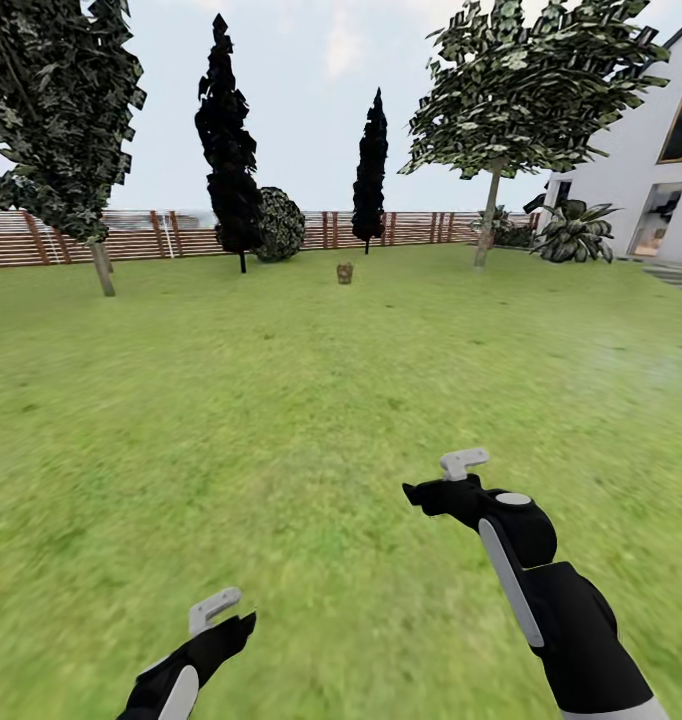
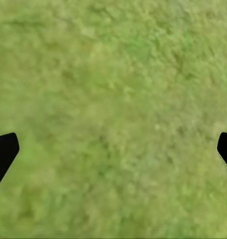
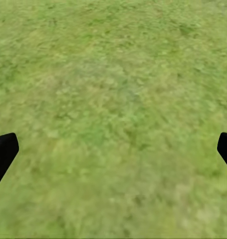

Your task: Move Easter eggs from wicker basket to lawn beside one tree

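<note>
Both grippers, left and right, hang spread wide and empty over the lawn. Far ahead sits the wicker basket, eggs indiscernible. Approach underway, I'd say; next, drive closer.

Brown slatted fence spans the far edge, 10 to 1 o'clock. Two dark cypresses w/ round bush between, 12 o'clock. White house & palm-like plant at 2.

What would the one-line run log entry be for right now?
phase: approach | wicker basket: far ahead on lawn | left hand: open, empty | right hand: open, empty
</note>
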Controlling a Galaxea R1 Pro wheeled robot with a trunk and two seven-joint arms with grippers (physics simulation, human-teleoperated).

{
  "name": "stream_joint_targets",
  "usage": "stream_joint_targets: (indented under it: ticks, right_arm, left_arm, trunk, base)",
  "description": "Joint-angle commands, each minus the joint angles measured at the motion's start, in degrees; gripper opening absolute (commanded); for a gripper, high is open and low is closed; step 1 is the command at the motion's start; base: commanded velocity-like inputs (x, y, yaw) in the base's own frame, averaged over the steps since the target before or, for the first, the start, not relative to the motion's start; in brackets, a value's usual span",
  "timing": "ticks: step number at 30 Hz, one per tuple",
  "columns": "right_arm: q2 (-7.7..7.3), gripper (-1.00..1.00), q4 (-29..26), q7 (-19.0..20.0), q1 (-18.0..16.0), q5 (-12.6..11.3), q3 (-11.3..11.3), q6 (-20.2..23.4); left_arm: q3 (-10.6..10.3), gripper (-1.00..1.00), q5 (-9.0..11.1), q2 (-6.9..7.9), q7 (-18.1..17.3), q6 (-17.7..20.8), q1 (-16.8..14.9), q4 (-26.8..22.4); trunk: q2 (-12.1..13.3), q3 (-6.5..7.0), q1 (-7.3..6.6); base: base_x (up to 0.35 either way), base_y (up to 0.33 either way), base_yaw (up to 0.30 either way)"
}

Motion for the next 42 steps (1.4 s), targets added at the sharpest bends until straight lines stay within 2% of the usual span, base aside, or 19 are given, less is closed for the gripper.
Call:
stream_joint_targets:
  ticks: [1,42]
  right_arm:
    - [-0.05,1.00,-0.05,-0.20,-0.05,-0.41,0.04,0.24]
    - [-0.01,1.00,0.01,-0.20,-0.05,-0.41,-0.02,0.24]
  left_arm:
    - [0.08,1.00,0.61,-0.04,0.34,0.30,-0.02,-0.10]
    - [0.08,1.00,0.62,0.05,0.34,0.30,-0.06,-0.02]
  trunk:
    - [-0.03,-0.06,0.03]
    - [-0.03,-0.06,0.03]
  base:
    - [0.333,0.000,0.000]
    - [0.334,0.000,0.000]
